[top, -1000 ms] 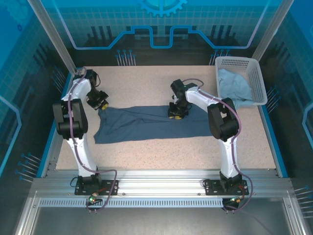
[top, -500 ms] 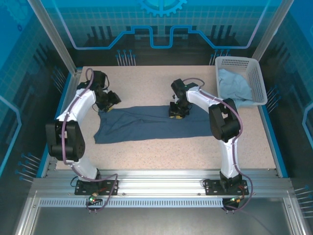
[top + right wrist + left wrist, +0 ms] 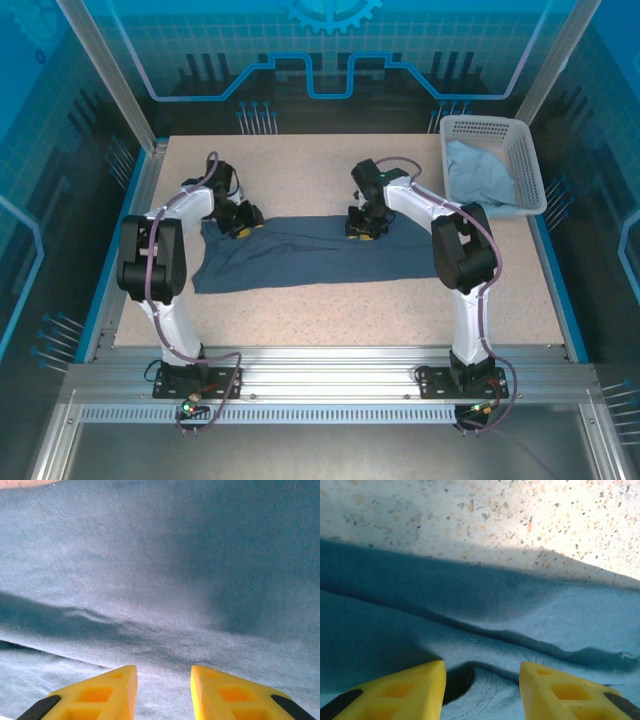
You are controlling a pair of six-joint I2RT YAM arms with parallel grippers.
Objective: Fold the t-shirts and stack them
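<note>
The dark slate-blue t-shirt [image 3: 300,255] lies as a long flat strip across the middle of the table. My left gripper [image 3: 243,224] sits low over its upper left part, jaws open; in the left wrist view a small raised fold of the shirt [image 3: 520,610] bulges between the yellow fingers [image 3: 420,690]. My right gripper [image 3: 360,230] rests on the shirt's upper edge right of centre. Its fingers [image 3: 115,692] stand apart over flat cloth [image 3: 150,570], gripping nothing. The pale blue t-shirt [image 3: 478,172] is bunched in the basket.
The white lattice basket [image 3: 530,170] stands at the back right corner, with a bit of pale cloth spilling over its near side. Speckled tabletop [image 3: 300,170] lies bare behind the dark shirt and in front of it. Blue enclosure walls ring the table.
My left arm swung right from the shirt's top left corner along its upper edge, and its jaws opened. The right arm and the shirt stayed put.
</note>
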